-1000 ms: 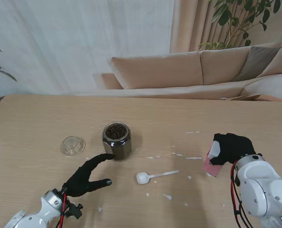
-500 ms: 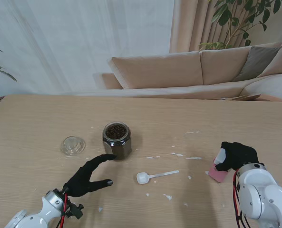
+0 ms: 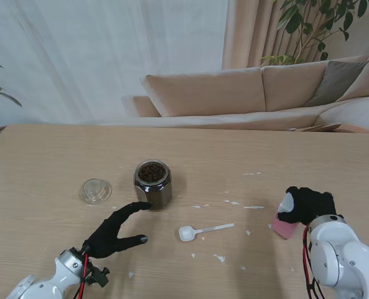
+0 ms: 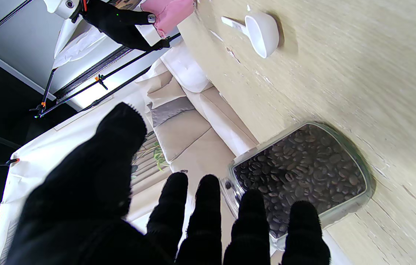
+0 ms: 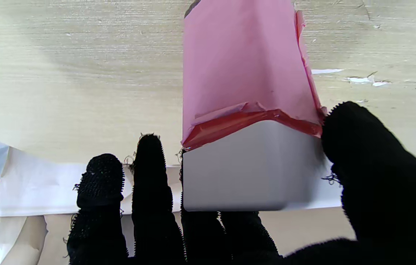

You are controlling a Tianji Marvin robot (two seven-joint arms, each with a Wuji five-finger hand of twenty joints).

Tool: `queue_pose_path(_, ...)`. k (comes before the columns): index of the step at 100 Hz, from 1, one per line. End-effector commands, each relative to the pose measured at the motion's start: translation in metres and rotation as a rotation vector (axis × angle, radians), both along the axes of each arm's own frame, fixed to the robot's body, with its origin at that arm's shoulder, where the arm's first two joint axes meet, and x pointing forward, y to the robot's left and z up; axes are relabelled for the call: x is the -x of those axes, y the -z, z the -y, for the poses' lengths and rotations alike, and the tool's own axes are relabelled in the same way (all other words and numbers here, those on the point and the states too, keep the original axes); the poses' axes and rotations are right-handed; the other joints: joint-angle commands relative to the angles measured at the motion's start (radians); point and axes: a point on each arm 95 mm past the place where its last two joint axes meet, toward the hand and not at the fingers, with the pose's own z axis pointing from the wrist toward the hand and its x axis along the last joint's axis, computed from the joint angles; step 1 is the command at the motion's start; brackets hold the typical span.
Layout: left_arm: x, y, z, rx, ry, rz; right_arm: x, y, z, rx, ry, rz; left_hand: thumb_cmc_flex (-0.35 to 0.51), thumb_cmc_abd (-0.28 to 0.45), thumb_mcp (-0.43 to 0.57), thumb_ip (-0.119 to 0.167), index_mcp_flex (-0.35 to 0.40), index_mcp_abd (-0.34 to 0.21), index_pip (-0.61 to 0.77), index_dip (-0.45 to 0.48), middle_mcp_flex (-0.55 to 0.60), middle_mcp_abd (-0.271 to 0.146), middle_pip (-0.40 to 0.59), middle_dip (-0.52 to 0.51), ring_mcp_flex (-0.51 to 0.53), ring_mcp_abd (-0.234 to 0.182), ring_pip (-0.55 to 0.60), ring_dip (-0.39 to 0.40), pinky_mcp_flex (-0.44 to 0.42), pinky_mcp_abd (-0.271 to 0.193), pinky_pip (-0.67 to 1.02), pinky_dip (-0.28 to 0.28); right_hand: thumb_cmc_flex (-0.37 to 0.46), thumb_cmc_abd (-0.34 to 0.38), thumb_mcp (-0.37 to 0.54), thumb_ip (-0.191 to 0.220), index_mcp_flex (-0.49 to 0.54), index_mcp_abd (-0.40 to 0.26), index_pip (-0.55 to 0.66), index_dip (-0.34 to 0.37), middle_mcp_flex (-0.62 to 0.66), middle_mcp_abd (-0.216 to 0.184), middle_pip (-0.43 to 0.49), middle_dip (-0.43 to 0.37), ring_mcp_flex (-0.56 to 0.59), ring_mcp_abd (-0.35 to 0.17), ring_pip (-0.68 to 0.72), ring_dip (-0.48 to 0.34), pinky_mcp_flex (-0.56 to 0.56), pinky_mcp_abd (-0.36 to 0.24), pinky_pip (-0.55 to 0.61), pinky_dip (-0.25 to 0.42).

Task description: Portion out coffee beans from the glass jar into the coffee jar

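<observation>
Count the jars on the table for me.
2. The open glass jar of coffee beans stands mid-table, just beyond the left hand. The pink coffee jar with a white lid is at the right, the right hand opening around it. No others visible.

The tabletop (image 3: pixel 41 162) is pale matt wood grain, flecked with white scraps. The glass jar (image 3: pixel 153 184) is clear and glossy, its coffee beans (image 4: pixel 300 173) dark with a slight sheen. The scoop (image 3: pixel 203 231) looks like smooth white plastic. Both hands wear fuzzy black knit cloth. The pink container (image 5: pixel 248 73) looks matt with a smooth white cap (image 5: pixel 248 169).
</observation>
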Motion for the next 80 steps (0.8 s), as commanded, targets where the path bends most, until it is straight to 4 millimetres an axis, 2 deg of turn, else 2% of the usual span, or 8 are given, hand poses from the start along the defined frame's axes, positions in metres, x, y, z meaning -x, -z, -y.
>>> queue_pose_path(1,0.002,0.001,0.004,0.001,0.014,-0.009,0.004,0.003,-0.003,-0.007,-0.002,-0.032,-0.007,0.031,-0.011,0.029,0.019,-0.032,-0.028,0.005,-0.021,-0.042,-0.016,0.003,-0.006,-0.037,-0.012,0.013,-0.009,-0.03,-0.017,0.025,-0.055,0.019,-0.043,0.02,-0.034,0.032,-0.082,-0.046,-0.072,0.032,-0.052,-0.035,-0.073,0.043,-0.049,-0.035,-0.049,0.033,-0.065,-0.028)
queue_pose_path(10,0.002,0.001,0.003,0.001,0.014,-0.008,0.005,-0.001,-0.004,-0.007,-0.002,-0.038,-0.007,0.031,-0.011,0.03,0.019,-0.033,-0.028,0.005,-0.022,-0.041,-0.017,0.003,-0.007,-0.038,-0.013,0.013,-0.01,-0.031,-0.017,0.025,-0.077,0.03,-0.08,0.021,-0.062,0.048,-0.147,-0.089,-0.133,0.05,-0.107,-0.062,-0.14,0.06,-0.13,-0.085,-0.106,0.057,-0.192,-0.091)
queue_pose_path(23,0.002,0.001,0.003,0.001,0.014,-0.008,0.007,-0.007,-0.007,-0.019,0.003,-0.035,-0.008,0.032,-0.012,0.03,0.019,-0.033,-0.029,0.005,-0.023,-0.042,-0.018,0.002,-0.007,-0.039,-0.013,0.013,-0.011,-0.029,-0.018,0.026,-0.098,0.034,-0.098,0.019,-0.094,0.055,-0.196,-0.115,-0.193,0.05,-0.161,-0.087,-0.236,0.08,-0.217,-0.161,-0.189,0.094,-0.398,-0.243)
queue_pose_path(38,0.002,0.001,0.003,0.001,0.015,-0.008,0.01,-0.014,-0.007,-0.015,0.011,-0.011,-0.008,0.032,-0.013,0.03,0.02,-0.033,-0.029,0.006,-0.022,-0.041,-0.018,0.002,-0.008,-0.039,-0.014,0.013,-0.011,-0.029,-0.019,0.026,-0.111,0.054,-0.1,0.018,-0.127,0.038,-0.215,-0.117,-0.243,0.038,-0.184,-0.099,-0.304,0.077,-0.238,-0.195,-0.261,0.091,-0.525,-0.385)
queue_pose_path(47,0.002,0.001,0.003,0.002,0.013,-0.008,0.011,-0.02,-0.008,-0.024,0.017,0.008,-0.007,0.033,-0.013,0.03,0.02,-0.034,-0.029,0.006,-0.022,-0.041,-0.019,0.002,-0.008,-0.039,-0.014,0.013,-0.012,-0.031,-0.019,0.026,-0.113,0.09,-0.103,0.018,-0.142,0.02,-0.219,-0.116,-0.259,0.026,-0.189,-0.101,-0.322,0.056,-0.243,-0.2,-0.275,0.078,-0.538,-0.407)
queue_pose_path(50,0.002,0.001,0.003,0.002,0.012,-0.007,0.012,-0.022,-0.008,-0.029,0.018,0.015,-0.007,0.034,-0.013,0.03,0.02,-0.034,-0.029,0.006,-0.023,-0.04,-0.019,0.002,-0.008,-0.039,-0.015,0.013,-0.013,-0.031,-0.02,0.025,-0.101,0.107,-0.125,0.021,-0.153,0.01,-0.213,-0.107,-0.267,0.02,-0.188,-0.102,-0.328,0.043,-0.244,-0.205,-0.278,0.069,-0.536,-0.429)
queue_pose_path(60,0.002,0.0,0.003,0.002,0.009,-0.006,0.014,-0.033,-0.013,-0.054,0.004,0.043,-0.012,0.046,-0.018,0.03,0.022,-0.038,-0.031,0.005,-0.028,-0.04,-0.027,-0.003,-0.015,-0.038,-0.018,0.011,-0.017,-0.035,-0.021,0.025,-0.055,0.123,-0.141,0.027,-0.16,-0.013,-0.205,-0.1,-0.292,-0.006,-0.181,-0.099,-0.332,0.0,-0.248,-0.206,-0.282,0.039,-0.528,-0.441)
queue_pose_path(80,0.0,-0.001,0.001,-0.006,0.001,-0.001,0.019,-0.051,-0.045,-0.162,-0.082,0.133,-0.009,0.049,-0.034,0.033,0.028,-0.048,-0.054,-0.01,-0.033,-0.044,-0.063,-0.031,-0.026,-0.039,-0.024,0.007,-0.027,-0.043,-0.024,0.026,0.066,0.214,-0.19,0.063,-0.16,-0.036,-0.191,-0.094,-0.289,-0.019,-0.176,-0.101,-0.33,-0.054,-0.265,-0.217,-0.277,-0.005,-0.53,-0.449)
